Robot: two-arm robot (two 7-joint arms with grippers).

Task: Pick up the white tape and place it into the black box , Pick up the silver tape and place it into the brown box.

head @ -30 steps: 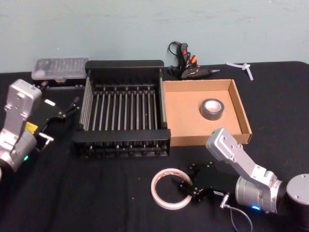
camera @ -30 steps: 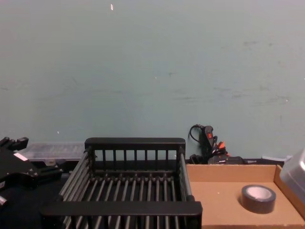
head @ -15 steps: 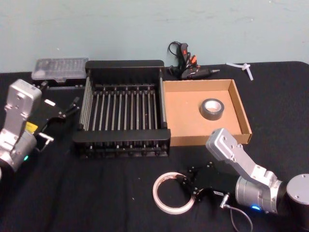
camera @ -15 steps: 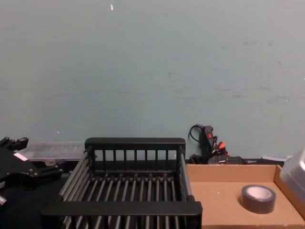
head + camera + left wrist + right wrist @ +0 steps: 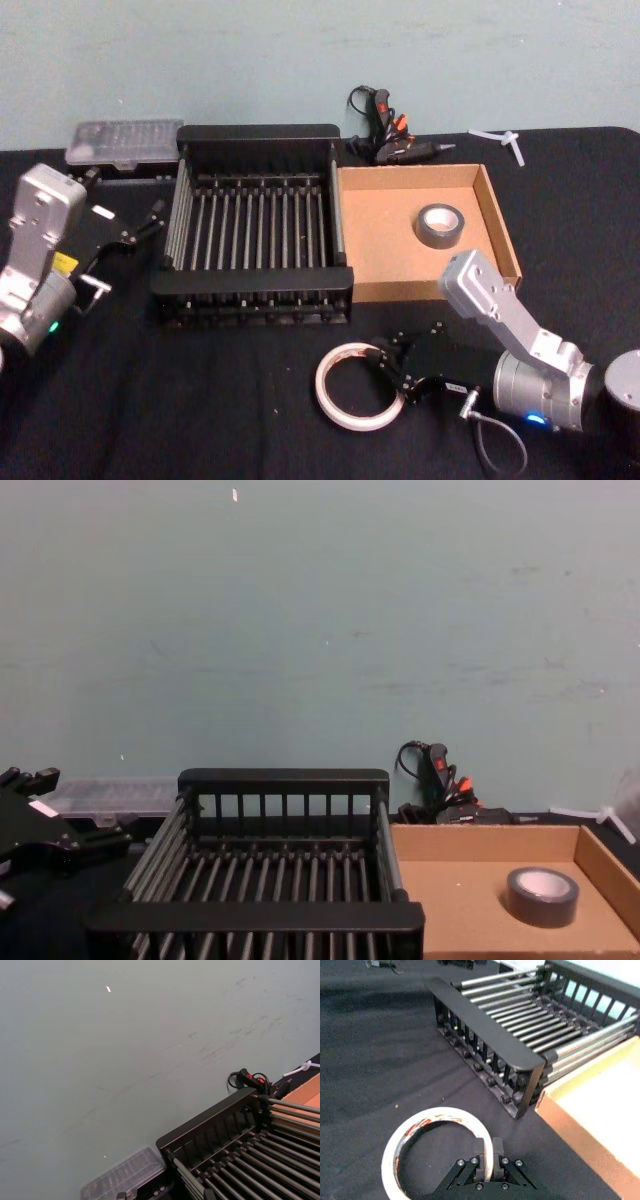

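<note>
On the black table (image 5: 200, 400), the right tool (image 5: 487, 1157) has closed on the white tape (image 5: 356, 388), dragging it slightly; lifting to the black box (image 5: 255, 300) seems next. Left tool (image 5: 150, 222) idle, open and empty.

Taking the black box (image 5: 283, 880) as our landmark, we list:
- Black box: slatted crate with thick solid rims, standing upright, nothing inside it.
- Brown box (image 5: 470, 905): right of the crate, its wall against the crate's side.
- Silver tape (image 5: 542, 896): lying flat inside the brown box, well right of the crate.
- Glue gun (image 5: 441, 780): behind the crate's right rear corner, against the wall.
- Clear plastic case (image 5: 115, 796): left of the crate's rear rim.
- Left hand (image 5: 70, 845): dark linkage just left of the crate; it is open and empty.
</note>
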